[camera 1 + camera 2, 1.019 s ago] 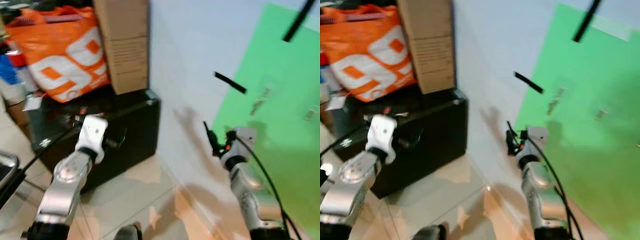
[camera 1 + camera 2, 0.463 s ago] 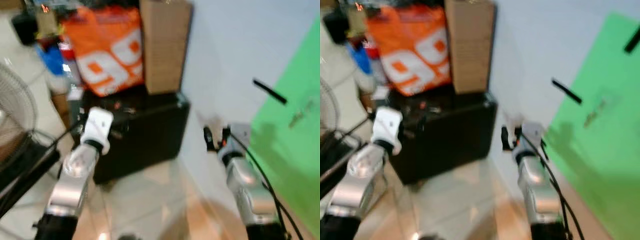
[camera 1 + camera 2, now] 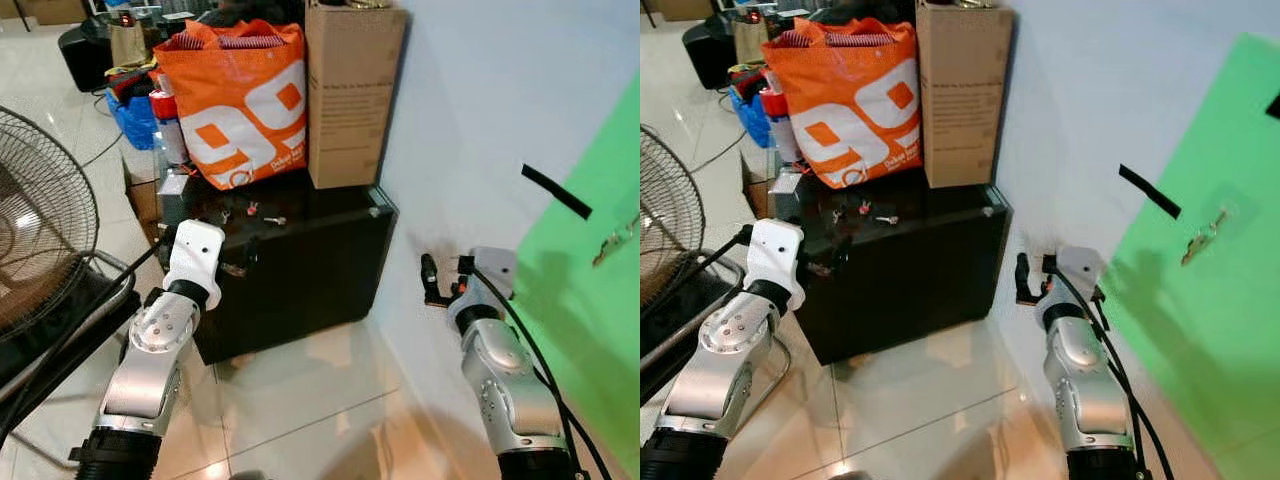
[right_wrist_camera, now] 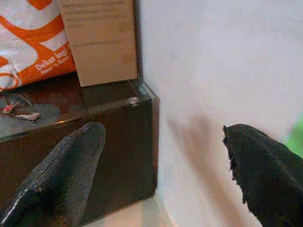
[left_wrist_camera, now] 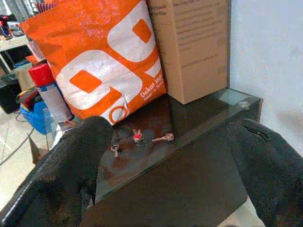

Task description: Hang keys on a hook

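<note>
the fingers (image 5: 71,161) of the left gripper (image 5: 175,156) stand wide apart with nothing between them, aimed at the keys (image 5: 135,137) from short of the counter's front edge. the right gripper (image 4: 165,161) is also spread open and empty, held near the white wall (image 3: 480,110), its fingers (image 4: 66,161) pointing at the corner of the counter (image 3: 330,215).

the keys lie flat on the dark glossy top of the counter, in front of the orange bag (image 3: 240,100) and just beside the cardboard box (image 3: 355,90). they look like a small loose bunch: light, hard metal, thin, and likely to skate on the shiny glass if nudged sideways. one plain key (image 5: 163,137) lies with its long axis roughly along the counter's front edge; which end is the tip is too small to tell. one piece with a reddish head and one plain metal piece sit beside it, toward the bag. whether a ring joins them i cannot tell.

the best hold is probably across the reddish head or the ring, pinching from above, since the flat blade offers little to grip. a hook (image 3: 1202,235) with something metal hanging shows on the green panel (image 3: 1200,330), well apart from the counter.
</note>
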Robot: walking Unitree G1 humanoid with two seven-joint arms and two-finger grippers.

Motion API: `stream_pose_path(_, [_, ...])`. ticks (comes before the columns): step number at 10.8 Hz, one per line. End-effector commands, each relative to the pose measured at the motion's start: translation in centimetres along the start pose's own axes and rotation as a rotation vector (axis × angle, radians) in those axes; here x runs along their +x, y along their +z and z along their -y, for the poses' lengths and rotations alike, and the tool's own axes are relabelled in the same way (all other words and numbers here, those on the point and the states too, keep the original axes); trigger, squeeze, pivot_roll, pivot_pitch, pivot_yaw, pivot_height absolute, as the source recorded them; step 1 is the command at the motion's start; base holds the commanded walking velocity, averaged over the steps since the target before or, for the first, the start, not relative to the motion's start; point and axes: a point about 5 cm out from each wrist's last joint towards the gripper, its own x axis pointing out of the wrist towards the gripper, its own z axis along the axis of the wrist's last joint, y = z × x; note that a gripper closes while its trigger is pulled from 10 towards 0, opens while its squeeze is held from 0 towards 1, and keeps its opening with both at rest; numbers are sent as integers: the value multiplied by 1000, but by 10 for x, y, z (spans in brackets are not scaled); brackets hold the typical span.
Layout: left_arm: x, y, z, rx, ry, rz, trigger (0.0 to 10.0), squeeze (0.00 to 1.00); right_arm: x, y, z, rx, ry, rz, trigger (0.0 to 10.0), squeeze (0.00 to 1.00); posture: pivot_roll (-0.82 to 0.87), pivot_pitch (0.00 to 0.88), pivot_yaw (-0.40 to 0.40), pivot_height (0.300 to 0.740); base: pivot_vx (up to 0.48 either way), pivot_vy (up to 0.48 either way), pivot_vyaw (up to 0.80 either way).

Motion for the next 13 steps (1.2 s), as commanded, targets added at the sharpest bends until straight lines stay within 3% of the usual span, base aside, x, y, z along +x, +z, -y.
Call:
stream_pose_path(1, [2,0,1,-3,4,-1,10000,0,1,7,-1,-2,1,20,10000,1000,-13,0,-30,740,330,0,0])
stream_pose_path(13, [-1,-1,0,-20,4,-4,10000,0,6,11,2,-53,-1,8,10000,1000,-4,0,-59,740,361,0,0])
